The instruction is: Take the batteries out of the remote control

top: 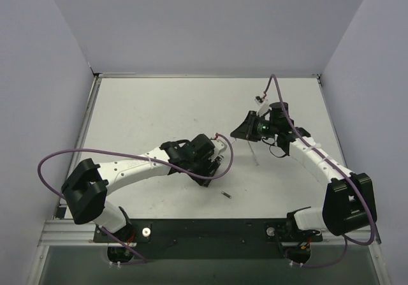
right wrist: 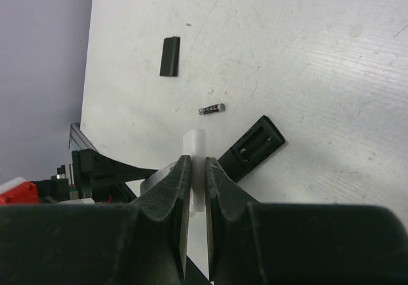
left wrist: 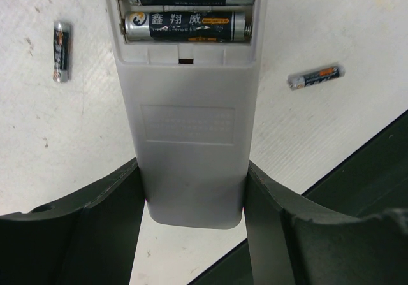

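My left gripper (left wrist: 192, 164) is shut on the near end of a whitish flat block (left wrist: 188, 138). The block's open bay holds two batteries (left wrist: 188, 25), side by side. Two loose batteries lie on the table, one to the block's left (left wrist: 60, 50) and one to its right (left wrist: 315, 76). The black remote control (right wrist: 255, 148) lies flat with its open bay facing up, and no cell shows in it. One battery (right wrist: 211, 109) lies just beyond it. My right gripper (right wrist: 197, 160) is shut on a thin white flat piece (right wrist: 194, 138), held above the table. From above, the left gripper (top: 210, 160) is at mid-table and the right gripper (top: 245, 131) is further back, to its right.
A small dark flat cover (right wrist: 169, 56) lies far out on the white table (top: 146, 113). A lone battery (top: 226, 195) rests near the front. The black mounting rail (top: 210, 231) runs along the near edge, and grey walls close the other sides.
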